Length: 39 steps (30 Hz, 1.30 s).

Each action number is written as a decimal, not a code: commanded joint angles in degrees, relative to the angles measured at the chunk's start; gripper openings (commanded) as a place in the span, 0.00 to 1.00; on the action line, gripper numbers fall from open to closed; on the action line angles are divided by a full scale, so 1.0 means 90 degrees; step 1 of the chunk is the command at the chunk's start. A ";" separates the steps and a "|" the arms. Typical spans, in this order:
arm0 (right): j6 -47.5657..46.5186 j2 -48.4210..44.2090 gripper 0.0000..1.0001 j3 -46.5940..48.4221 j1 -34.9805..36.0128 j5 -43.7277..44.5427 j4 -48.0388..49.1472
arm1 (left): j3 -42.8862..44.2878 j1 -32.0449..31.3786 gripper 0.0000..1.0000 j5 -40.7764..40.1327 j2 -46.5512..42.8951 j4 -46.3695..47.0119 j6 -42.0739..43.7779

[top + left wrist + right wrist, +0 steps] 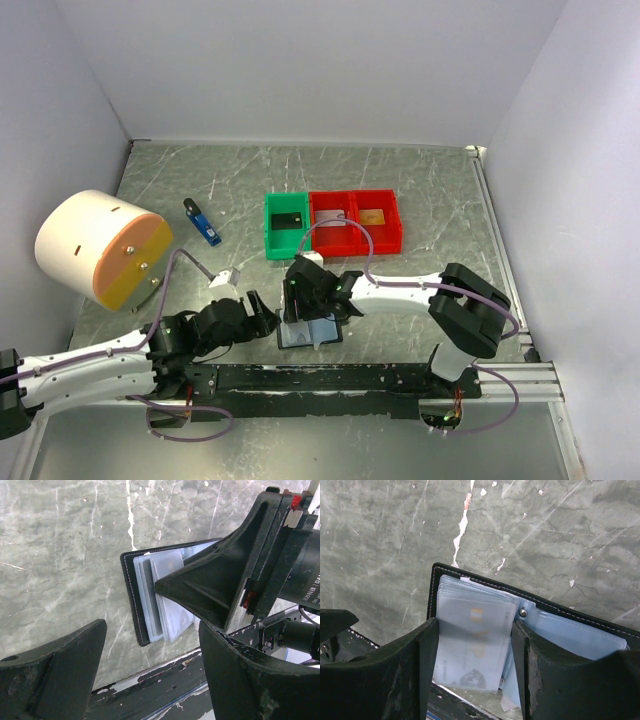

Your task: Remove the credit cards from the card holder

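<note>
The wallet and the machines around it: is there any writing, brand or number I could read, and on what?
"DA", cut off at the frame edge, on the right arm's black motor housing; tiny print beside it is unreadable.
On the card in the card holder: orange mark and grey print, too blurred to read.
Nothing else legible.

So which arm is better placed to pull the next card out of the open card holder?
Right, probably. The right gripper is over the card holder, open fingers flanking a sleeved pale card. The left gripper is open beside the holder's edge, the right finger in its way.
</note>
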 commanded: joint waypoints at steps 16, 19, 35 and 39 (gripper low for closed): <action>-0.0246 0.0463 0.57 0.0028 0.0003 -0.0103 -0.0310 | 0.0002 0.0016 0.86 0.0247 0.0169 0.0429 0.0164; -0.0258 0.0434 0.56 0.0036 0.0008 -0.0092 -0.0339 | -0.0039 0.0013 0.86 0.0188 0.0029 0.0355 0.0119; 0.0167 -0.0043 0.56 -0.0796 -0.0311 -0.0999 0.0952 | -0.1125 0.0022 0.83 0.1405 0.0421 0.3569 0.0252; 0.0179 -0.0078 0.56 -0.0845 -0.0322 -0.1007 0.0967 | -0.1182 0.0024 0.80 0.1497 0.0974 0.4326 0.0236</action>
